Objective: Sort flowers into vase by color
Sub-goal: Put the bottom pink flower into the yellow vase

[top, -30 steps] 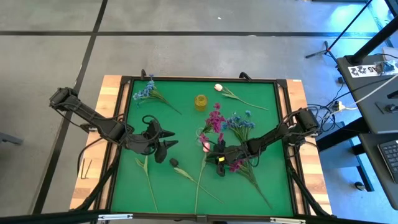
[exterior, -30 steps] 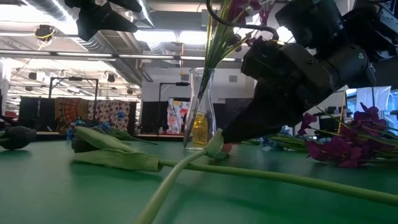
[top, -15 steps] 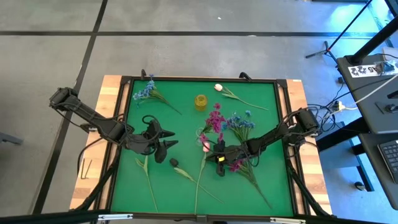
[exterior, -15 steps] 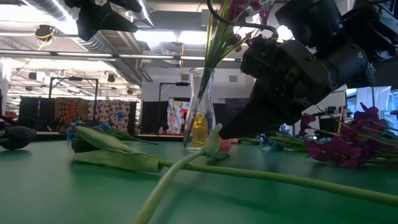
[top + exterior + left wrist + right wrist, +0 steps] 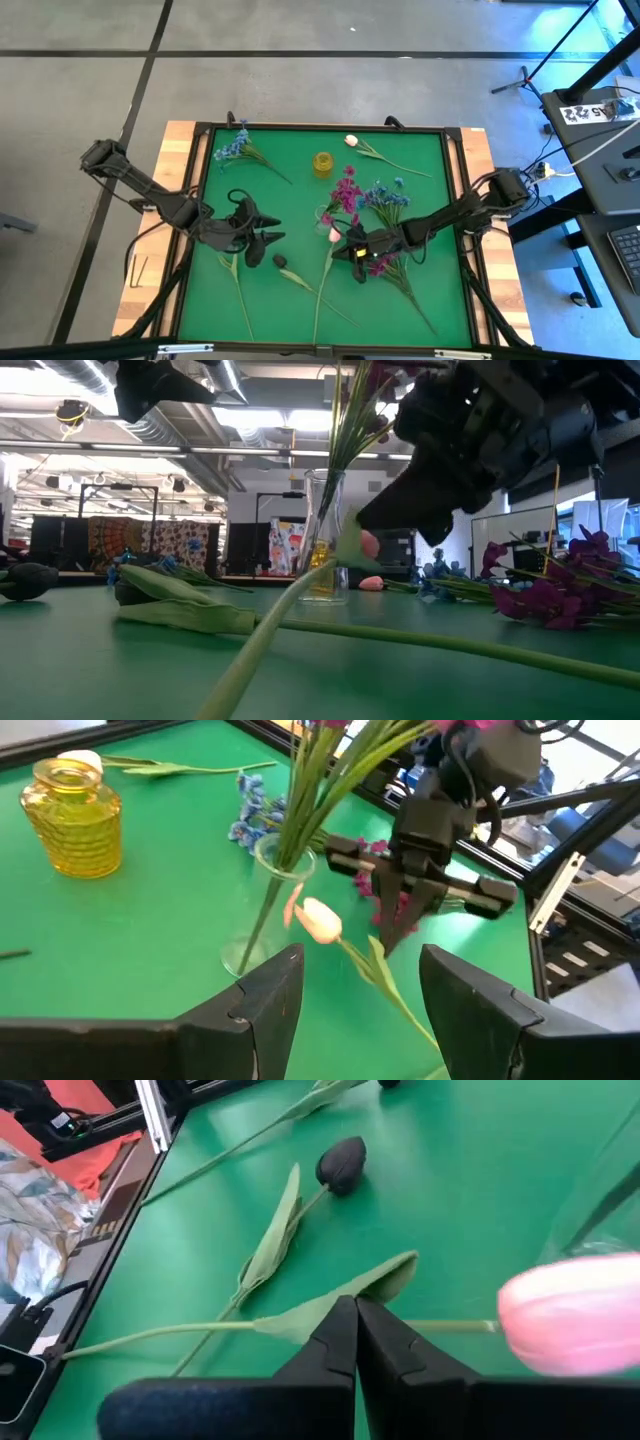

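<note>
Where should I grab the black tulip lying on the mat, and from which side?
Probably the thin stem just past the leaf, coming straight down with the fingers across it. The black tulip lies flat on the mat, so a side approach would likely just push it.

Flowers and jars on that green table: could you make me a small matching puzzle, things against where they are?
1 pink tulip
2 yellow jar
3 dark bud
4 clear vase

a lying on the mat
b lifted in the right gripper
c empty, near the far edge
d holding magenta flowers

Pairs: 1-b, 2-c, 3-a, 4-d
</note>
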Tool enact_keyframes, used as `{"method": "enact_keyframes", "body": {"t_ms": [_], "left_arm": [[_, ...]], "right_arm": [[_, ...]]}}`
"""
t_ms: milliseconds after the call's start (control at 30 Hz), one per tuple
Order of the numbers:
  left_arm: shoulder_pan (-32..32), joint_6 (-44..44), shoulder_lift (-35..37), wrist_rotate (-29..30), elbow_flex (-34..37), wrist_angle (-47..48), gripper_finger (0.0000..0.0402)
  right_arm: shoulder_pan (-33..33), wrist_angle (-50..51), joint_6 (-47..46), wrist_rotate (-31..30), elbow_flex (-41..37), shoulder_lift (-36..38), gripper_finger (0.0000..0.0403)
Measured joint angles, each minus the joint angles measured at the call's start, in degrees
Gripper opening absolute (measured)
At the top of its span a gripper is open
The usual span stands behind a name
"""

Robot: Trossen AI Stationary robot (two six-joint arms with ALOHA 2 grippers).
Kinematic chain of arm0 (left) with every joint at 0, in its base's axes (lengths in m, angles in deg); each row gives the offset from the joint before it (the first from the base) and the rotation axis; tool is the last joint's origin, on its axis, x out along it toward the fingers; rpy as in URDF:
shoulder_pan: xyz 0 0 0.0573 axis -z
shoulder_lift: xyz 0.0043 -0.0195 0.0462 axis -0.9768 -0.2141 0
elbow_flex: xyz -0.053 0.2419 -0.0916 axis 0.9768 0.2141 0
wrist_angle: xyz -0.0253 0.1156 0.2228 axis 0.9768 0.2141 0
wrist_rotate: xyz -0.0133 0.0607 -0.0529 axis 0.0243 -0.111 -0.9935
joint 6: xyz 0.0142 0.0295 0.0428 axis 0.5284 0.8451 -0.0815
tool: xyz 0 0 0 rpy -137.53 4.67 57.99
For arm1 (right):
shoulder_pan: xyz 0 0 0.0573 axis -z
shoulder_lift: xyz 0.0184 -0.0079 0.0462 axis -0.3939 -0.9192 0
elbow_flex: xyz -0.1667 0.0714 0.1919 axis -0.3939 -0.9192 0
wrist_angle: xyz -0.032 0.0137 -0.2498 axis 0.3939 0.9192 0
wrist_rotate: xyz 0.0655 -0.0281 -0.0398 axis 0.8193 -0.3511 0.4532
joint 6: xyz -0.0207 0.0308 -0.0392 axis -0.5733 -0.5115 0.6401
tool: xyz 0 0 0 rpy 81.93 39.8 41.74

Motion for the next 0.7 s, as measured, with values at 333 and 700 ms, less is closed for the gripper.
{"method": "enact_keyframes", "body": {"t_ms": [333, 700], "left_arm": [[1.21, -4.25, -7.31, -3.62, -0.02, -9.14, 0.0194], [1.17, -4.45, -20.48, -11.19, -0.02, -30.11, 0.0194]], "right_arm": [[-5.57, 4.16, 1.92, -7.47, 0.0, 7.85, 0.0], [-8.65, 6.19, 6.22, -14.72, 0.0, 15.55, 0.0]]}}
